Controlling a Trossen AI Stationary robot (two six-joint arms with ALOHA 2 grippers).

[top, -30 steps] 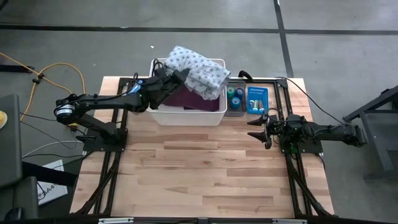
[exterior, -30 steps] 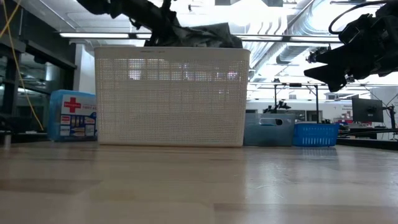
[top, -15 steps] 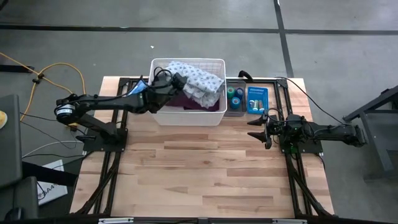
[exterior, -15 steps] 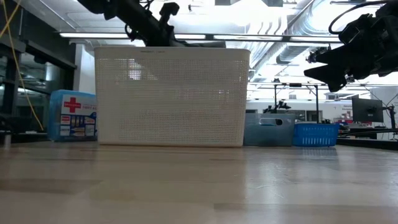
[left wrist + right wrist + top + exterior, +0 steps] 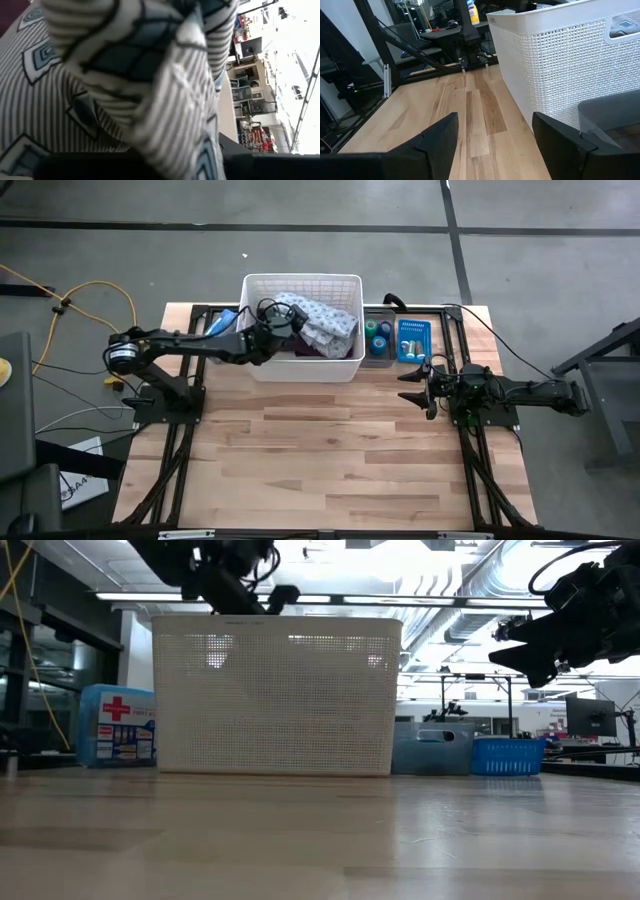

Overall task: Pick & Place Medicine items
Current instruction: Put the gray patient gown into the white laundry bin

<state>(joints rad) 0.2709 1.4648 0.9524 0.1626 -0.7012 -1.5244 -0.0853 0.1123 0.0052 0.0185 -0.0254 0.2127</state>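
A white mesh basket (image 5: 300, 277) (image 5: 275, 695) stands at the table's far edge. In it the grey patterned cloth (image 5: 325, 320) lies on a purple cloth (image 5: 300, 350). My left gripper (image 5: 283, 320) (image 5: 240, 585) reaches into the basket from the left, shut on the patterned cloth (image 5: 125, 75). Green and blue tape rolls (image 5: 377, 333) sit in a small grey bin right of the basket, beside a blue tray (image 5: 412, 340). The tube and vial lie in the blue tray. My right gripper (image 5: 408, 385) (image 5: 495, 135) hovers open in front of those bins. My left gripper has a bunched fold of the grey patterned cloth (image 5: 167, 150) between its two fingers, coming at it slanting down from the table's left. The cloth fills the wrist view and hides the fingertips. The rest of the cloth lies slack in the basket.
A blue first-aid box (image 5: 117, 725) stands left of the basket. The grey bin (image 5: 435, 745) and blue tray (image 5: 508, 753) stand to its right. Bare wooden tabletop (image 5: 330, 450) spreads across the near half. Dark arm frames run along both sides.
My left gripper has come down from above the basket's rim into the basket. The grey patterned cloth, held high and spilling over the rim a second ago, now lies sunk inside the basket.
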